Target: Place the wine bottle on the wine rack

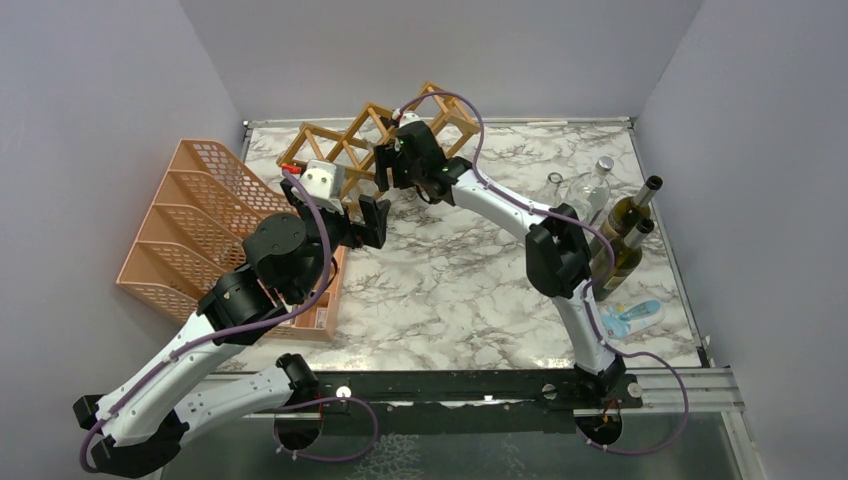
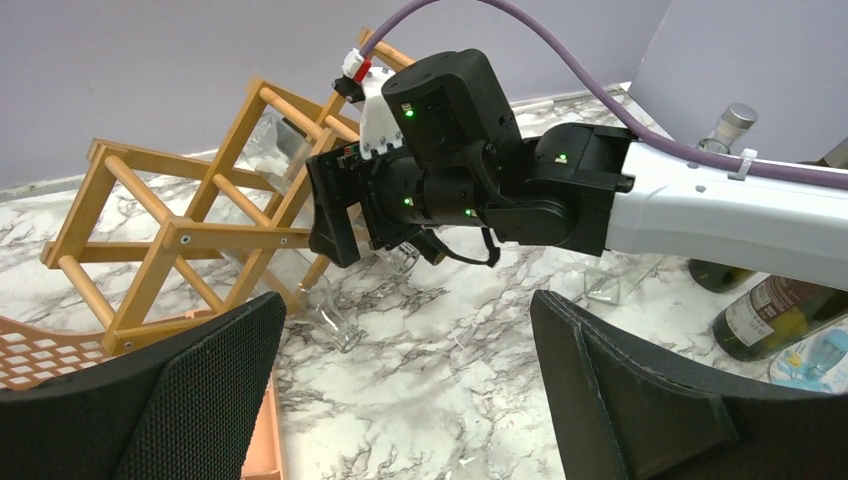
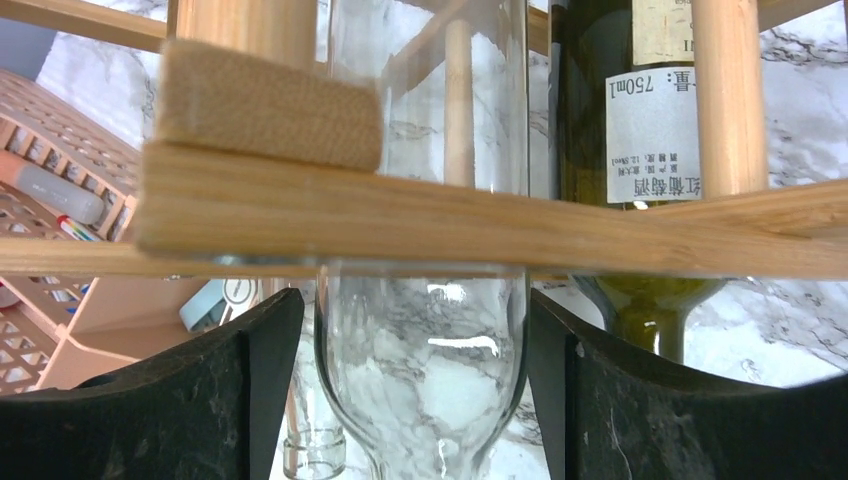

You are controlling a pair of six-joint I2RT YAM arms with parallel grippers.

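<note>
The tan wooden lattice wine rack (image 1: 372,112) stands at the back of the table. It also shows in the left wrist view (image 2: 215,238) and the right wrist view (image 3: 400,225). A clear glass wine bottle (image 3: 425,380) lies in one of its cells, neck toward me. My right gripper (image 1: 385,170) (image 3: 412,300) is at the rack, its jaws on either side of the bottle's shoulder with a thin gap on the left. My left gripper (image 1: 368,222) (image 2: 410,400) is open and empty above the marble, just in front of the rack.
A green labelled bottle (image 3: 640,150) and another clear bottle (image 2: 330,325) lie in neighbouring rack cells. A salmon-pink mesh organizer (image 1: 200,220) stands at the left. A clear bottle (image 1: 590,190), two green bottles (image 1: 628,215) and a blue-and-white item (image 1: 630,318) are at the right edge.
</note>
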